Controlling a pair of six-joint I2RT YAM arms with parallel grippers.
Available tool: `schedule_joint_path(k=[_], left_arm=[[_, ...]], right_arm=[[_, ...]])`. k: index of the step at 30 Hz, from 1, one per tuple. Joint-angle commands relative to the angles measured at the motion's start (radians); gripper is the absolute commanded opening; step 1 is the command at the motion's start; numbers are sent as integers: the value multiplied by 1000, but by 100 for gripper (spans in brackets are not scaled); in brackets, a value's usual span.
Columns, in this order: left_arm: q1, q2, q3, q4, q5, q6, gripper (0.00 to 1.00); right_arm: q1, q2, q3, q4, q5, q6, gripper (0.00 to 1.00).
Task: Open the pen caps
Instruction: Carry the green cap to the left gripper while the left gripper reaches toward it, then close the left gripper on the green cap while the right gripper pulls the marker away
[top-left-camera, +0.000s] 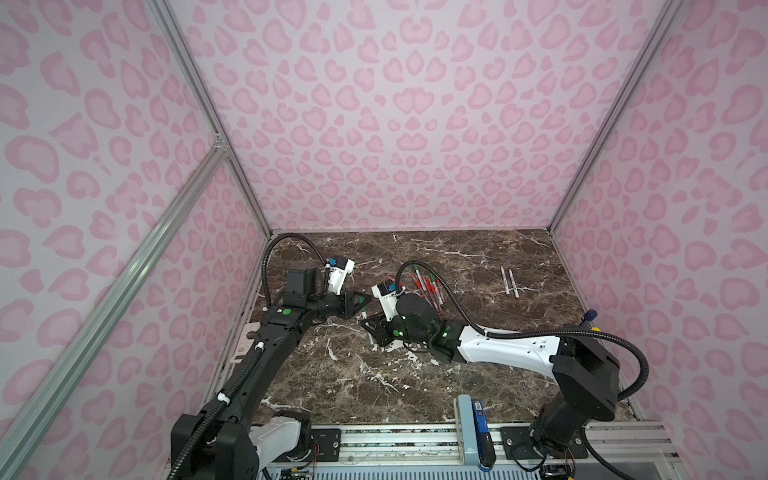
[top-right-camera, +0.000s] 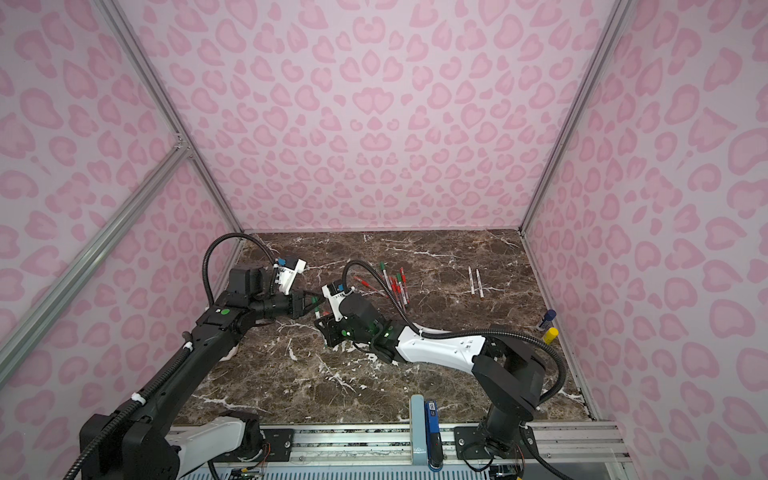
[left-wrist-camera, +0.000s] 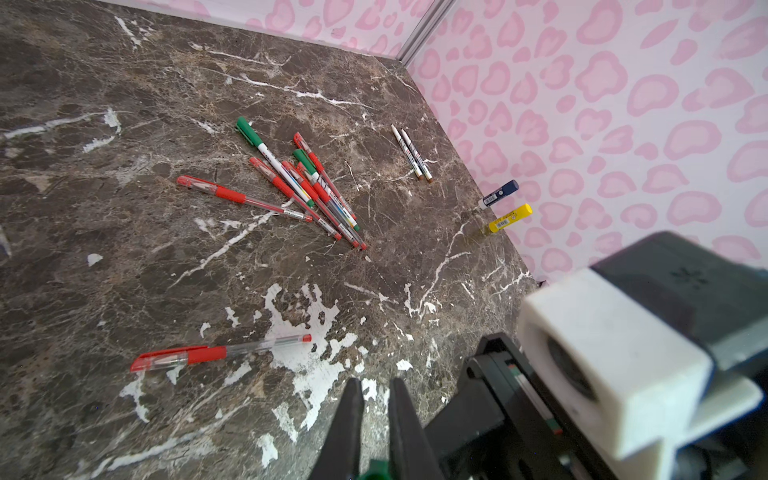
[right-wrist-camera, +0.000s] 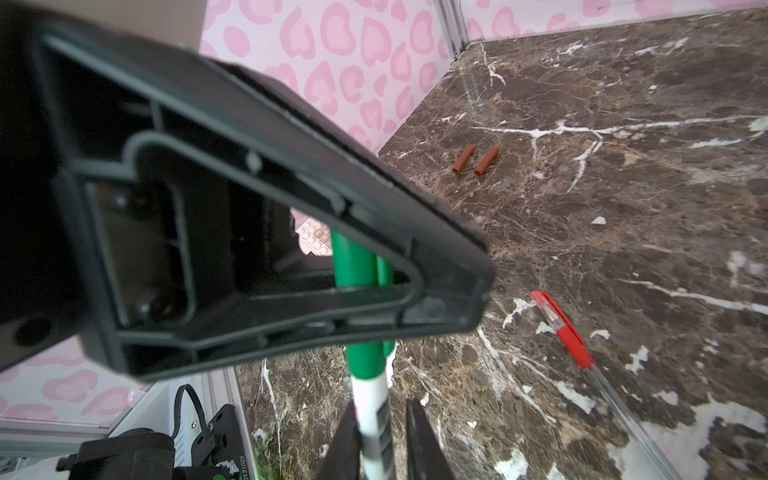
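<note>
Nearest the lens in the left wrist view, the left hand (left-wrist-camera: 376, 384) is pinching the green cap (left-wrist-camera: 374, 471), evidently to anchor it while the pen (right-wrist-camera: 370, 399) is being drawn out above the counter (top-left-camera: 415, 374). The right hand (right-wrist-camera: 382, 409) is bracketing that pen's white shaft, but a sliver of gap is showing beside one finger, so I cannot tell whether it is gripping. Only the right wrist view is showing two loose brown caps (right-wrist-camera: 463, 160) near the wall. The left wrist view is showing the heap of capped pens (left-wrist-camera: 291, 178) and, further right, two bare white pens (left-wrist-camera: 407, 153).
</note>
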Motion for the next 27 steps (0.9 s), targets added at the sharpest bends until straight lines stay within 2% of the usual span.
schedule_joint_path(k=[1,4,7,16,20,22,27], left_arm=[[7,3,-1,38,26,-19,3],[14,-3,6,30,14,-20,4],[23,-9,-6,54,16,-20,4],[87,21,97,-13,-50,-22,3],[100,60,164,-54,-112,-6,3],[101,89,188,-82,-147,18,3],[102,192,254,-165,-303,80,3]], right_arm=[[2,12,-8,5,-8,0,11],[2,7,-29,21,0,2,0],[2,7,-57,36,-13,0,0],[13,-12,-123,10,-7,7,0],[18,-25,-174,63,-7,15,0],[12,-39,-170,27,4,3,0],[-13,-120,-204,-9,45,-14,0]])
